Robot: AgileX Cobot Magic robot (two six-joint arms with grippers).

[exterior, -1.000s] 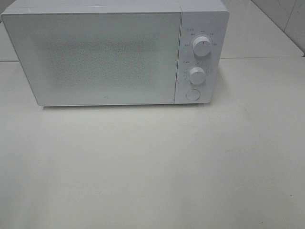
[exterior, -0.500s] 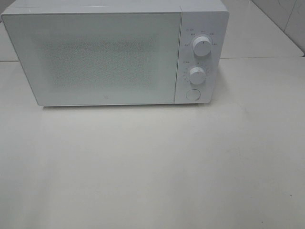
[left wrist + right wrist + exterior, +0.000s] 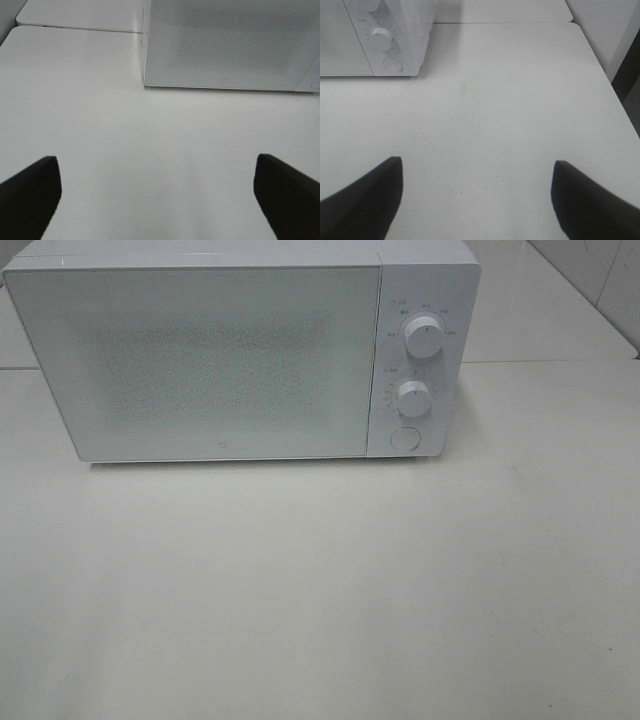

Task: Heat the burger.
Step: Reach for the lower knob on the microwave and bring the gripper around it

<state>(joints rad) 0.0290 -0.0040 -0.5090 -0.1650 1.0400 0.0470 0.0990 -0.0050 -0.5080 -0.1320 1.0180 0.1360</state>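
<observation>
Microwave [image 3: 200, 360] on table [image 3: 320, 590], far back, seemingly left of middle

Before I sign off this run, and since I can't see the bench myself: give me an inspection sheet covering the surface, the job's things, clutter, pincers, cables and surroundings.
Surface: white table, nothing lying on it in front of the microwave.
Job's things: burger not seen in any view. The white microwave stands at the back of the table with its door shut and frosted, so the inside is hidden. Its control panel is on its right.
Clutter: nothing seen.
Pincers: left pincer open and empty; right pincer open and empty. Both are over bare table.
Cables: nothing seen.
Surroundings: a second white surface abuts behind the table.
</observation>
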